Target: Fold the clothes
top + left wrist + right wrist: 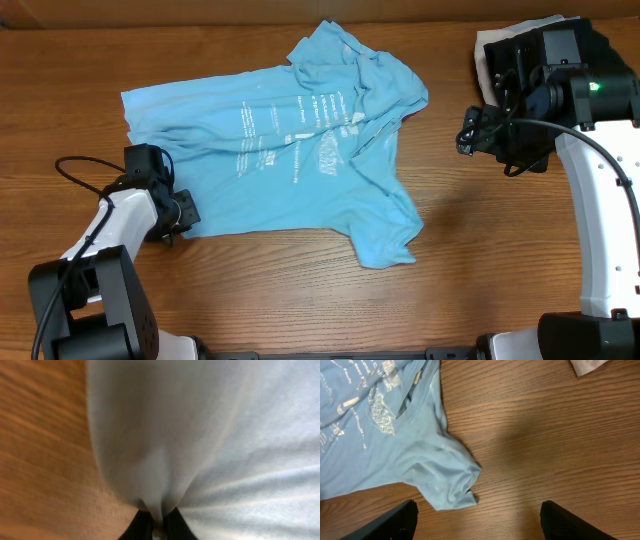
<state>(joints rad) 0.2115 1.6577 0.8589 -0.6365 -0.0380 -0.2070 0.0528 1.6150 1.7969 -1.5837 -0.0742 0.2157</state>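
Observation:
The light sky-blue T-shirt [300, 150] lies spread and rumpled on the wooden table, white print facing up. My left gripper [183, 212] is at the shirt's lower left corner and is shut on its hem; in the left wrist view the cloth [200, 435] fills most of the frame, pinched between the fingers [159, 522]. My right gripper [466, 133] is open and empty, to the right of the shirt. In the right wrist view its fingers [477, 520] are wide apart over bare wood, just below a sleeve [445, 480] of the shirt.
A white folded garment [486, 52] lies at the back right, partly under the right arm; its corner shows in the right wrist view [587, 366]. A black cable [80, 170] loops by the left arm.

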